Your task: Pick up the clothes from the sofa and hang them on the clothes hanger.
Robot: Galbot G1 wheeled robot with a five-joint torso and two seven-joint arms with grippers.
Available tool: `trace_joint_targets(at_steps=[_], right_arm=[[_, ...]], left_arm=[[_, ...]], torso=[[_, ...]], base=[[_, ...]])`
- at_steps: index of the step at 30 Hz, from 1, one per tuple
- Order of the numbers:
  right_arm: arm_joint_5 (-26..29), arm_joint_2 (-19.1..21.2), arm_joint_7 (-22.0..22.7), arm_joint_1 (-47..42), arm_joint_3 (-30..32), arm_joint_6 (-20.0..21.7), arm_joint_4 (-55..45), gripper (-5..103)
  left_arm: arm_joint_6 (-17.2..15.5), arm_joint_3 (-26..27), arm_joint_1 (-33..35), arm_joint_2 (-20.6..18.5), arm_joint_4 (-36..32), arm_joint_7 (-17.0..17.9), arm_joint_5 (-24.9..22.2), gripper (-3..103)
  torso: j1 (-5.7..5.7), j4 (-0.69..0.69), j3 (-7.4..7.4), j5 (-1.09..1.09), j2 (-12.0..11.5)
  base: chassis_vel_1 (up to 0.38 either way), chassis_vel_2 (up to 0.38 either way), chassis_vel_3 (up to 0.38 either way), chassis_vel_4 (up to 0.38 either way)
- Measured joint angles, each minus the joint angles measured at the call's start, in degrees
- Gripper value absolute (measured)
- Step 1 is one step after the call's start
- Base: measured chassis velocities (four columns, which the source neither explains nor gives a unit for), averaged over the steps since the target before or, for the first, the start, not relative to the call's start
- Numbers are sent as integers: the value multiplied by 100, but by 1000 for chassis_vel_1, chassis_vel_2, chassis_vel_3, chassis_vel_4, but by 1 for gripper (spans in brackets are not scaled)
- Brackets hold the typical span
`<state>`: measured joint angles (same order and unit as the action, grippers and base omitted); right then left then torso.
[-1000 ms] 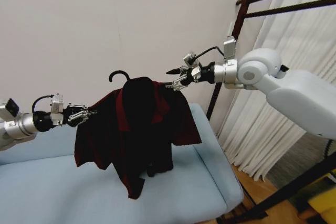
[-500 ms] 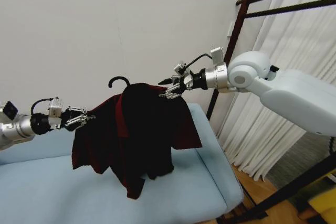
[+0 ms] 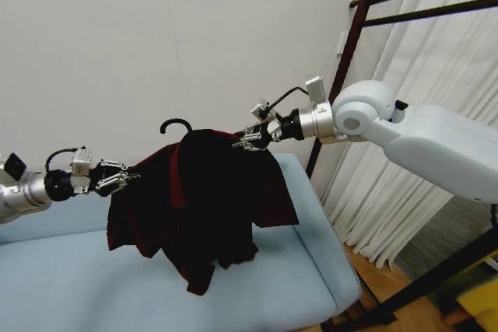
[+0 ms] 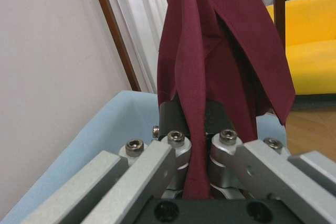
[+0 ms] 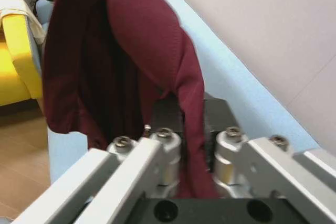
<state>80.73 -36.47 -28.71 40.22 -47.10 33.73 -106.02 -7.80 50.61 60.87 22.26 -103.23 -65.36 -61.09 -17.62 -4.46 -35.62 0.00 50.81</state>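
Observation:
A dark red shirt (image 3: 198,200) on a black hanger, hook (image 3: 176,124) sticking up, hangs in the air above the pale blue sofa (image 3: 93,285). My left gripper (image 3: 124,177) is shut on the shirt's left shoulder; the left wrist view shows the red cloth (image 4: 210,77) pinched between its fingers (image 4: 157,161). My right gripper (image 3: 243,140) is shut on the right shoulder, with cloth (image 5: 152,51) clamped between its fingers (image 5: 157,150). The dark wooden clothes rack (image 3: 354,44) stands to the right, beyond my right arm.
White curtains (image 3: 420,153) hang behind the rack at the right. A plain white wall (image 3: 156,36) rises behind the sofa. A dark rack leg (image 3: 420,285) crosses the wooden floor at lower right. A yellow seat (image 4: 310,51) appears in the left wrist view.
My right gripper has moved left and slightly down onto the shirt's shoulder. The shirt and hanger sagged slightly; the left gripper dropped slightly.

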Motion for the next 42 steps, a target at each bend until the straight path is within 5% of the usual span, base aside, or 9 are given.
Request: trace_joint_targets(at_steps=[2, 12, 20, 23, 26, 33, 36, 42], right_arm=[[15, 23, 9, -11, 0, 0, -51, 5], [626, 209, 748, -242, 245, -6, -600, 2], [1629, 277, 1918, -706, 830, 25, -992, 2], [1787, 301, 2066, -760, 896, 24, -1033, 2], [2079, 379, 2233, -783, 962, 8, -1086, 2], [2146, 536, 2261, -788, 1016, -25, -1116, 2], [2136, 530, 2584, -783, 1050, -25, -1129, 2], [2151, 338, 3388, -690, 1121, -18, -1180, 2]], left_arm=[[1, -1, 0, 6, 1, 2, -1, 2], [-106, 14, 33, 98, -132, 686, -139, 1], [-219, 6, 54, 140, -351, 1887, -403, 33], [-243, -1, 54, 155, -399, 2255, -484, 39], [-290, 7, 54, 187, -473, 2762, -636, 55], [-301, 57, -16, 250, -522, 3596, -757, 77], [-324, 100, -86, 282, -652, 4066, -853, 92], [-445, 107, -72, 306, -1171, 4763, -978, 100]], torso=[[0, 0, 0, 0, 0], [0, 0, 0, 0, 0], [0, 0, 0, 1, 0], [0, 0, 0, 1, 0], [0, 0, 0, 0, 0], [0, 0, 0, 0, 0], [0, -1, 0, 1, 0], [0, 0, 0, 1, 0]], base=[[0, 0, 0, 0], [0, 0, 0, 0], [0, 0, 0, 0], [0, 0, 0, 0], [0, 0, 0, 0], [0, 0, 0, 0], [0, 0, 0, 0], [0, 0, 0, 0]])
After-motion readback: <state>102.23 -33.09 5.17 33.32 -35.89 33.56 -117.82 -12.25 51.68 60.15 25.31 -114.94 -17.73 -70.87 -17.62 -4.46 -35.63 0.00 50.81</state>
